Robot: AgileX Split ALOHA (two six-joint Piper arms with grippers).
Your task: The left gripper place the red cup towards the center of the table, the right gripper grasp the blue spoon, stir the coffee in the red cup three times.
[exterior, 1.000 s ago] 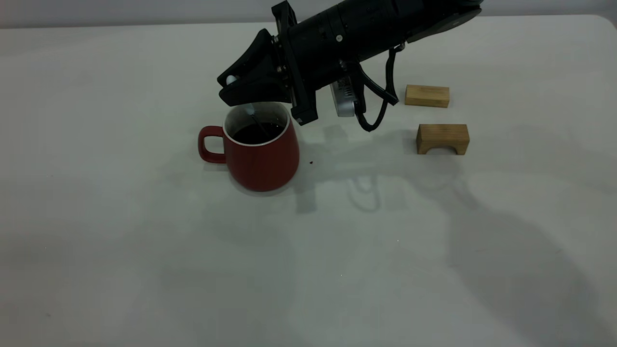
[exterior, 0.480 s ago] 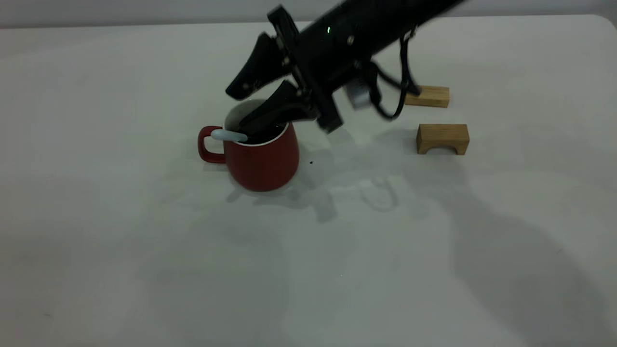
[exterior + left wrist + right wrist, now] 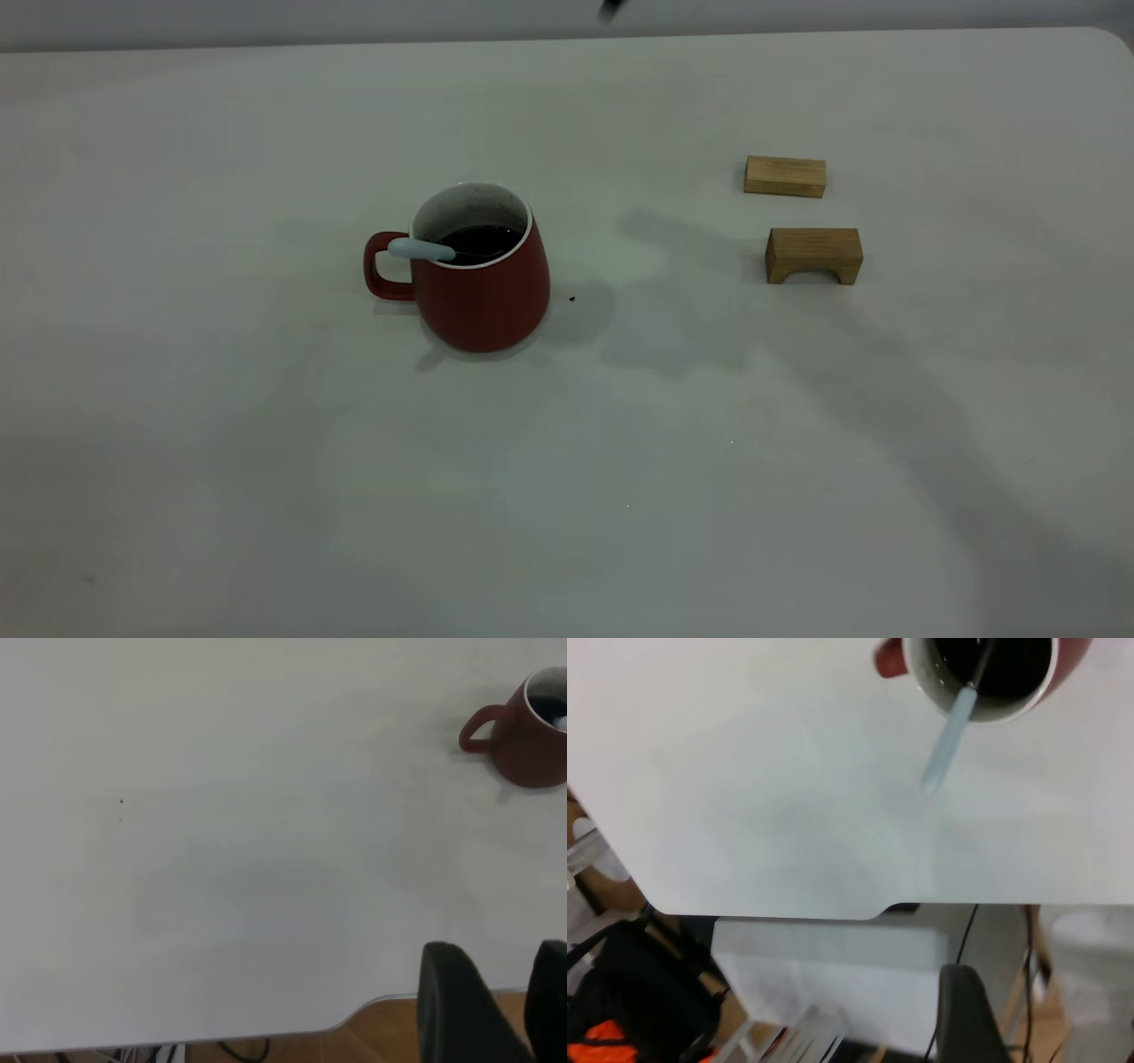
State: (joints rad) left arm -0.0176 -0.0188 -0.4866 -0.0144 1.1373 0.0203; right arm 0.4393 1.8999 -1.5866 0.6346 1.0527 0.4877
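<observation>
Right gripper (image 3: 966, 1010) has lifted clear, open and empty; spoon (image 3: 423, 249) left propped in cup (image 3: 483, 288), could tip out; left gripper (image 3: 492, 1001) parted, empty

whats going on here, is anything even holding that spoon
Nothing is holding it. The blue spoon sits in the red cup, bowl in the coffee, handle leaning over the rim above the cup's handle. The cup stands alone on the table, with two wooden blocks off to its right. The left gripper hangs open past the table's edge, far from the cup. The right gripper is high above, with only one finger in view.
</observation>
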